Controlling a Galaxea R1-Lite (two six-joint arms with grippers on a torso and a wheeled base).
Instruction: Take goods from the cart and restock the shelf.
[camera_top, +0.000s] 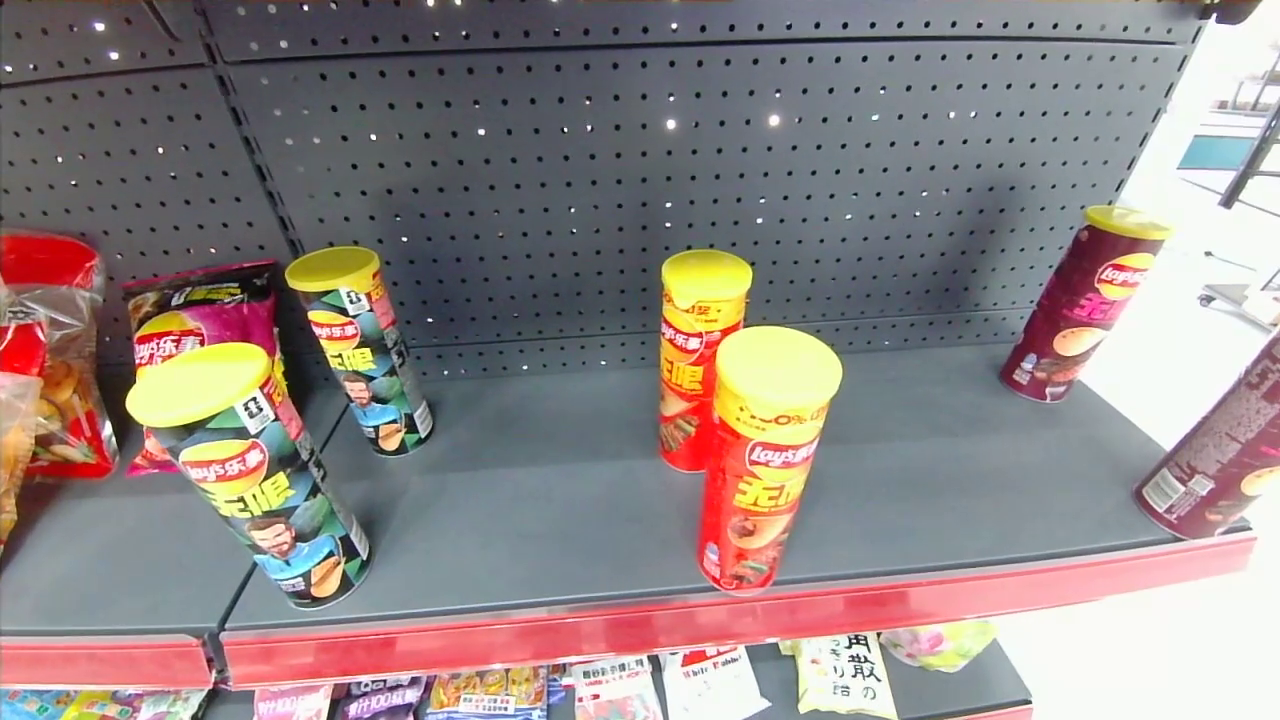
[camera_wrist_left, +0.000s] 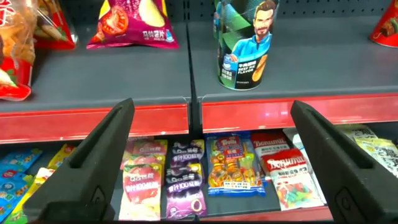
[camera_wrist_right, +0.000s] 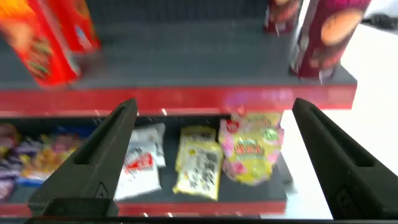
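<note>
The left gripper (camera_wrist_left: 211, 106) and right gripper (camera_wrist_right: 214, 104) both hold their fingers wide apart, empty, just before the shelf (camera_top: 560, 500). On it a red can (camera_top: 765, 460) stands at the lip: probably a light, stiff, smooth tube that dents easily, best clasped gently mid-body.
</note>
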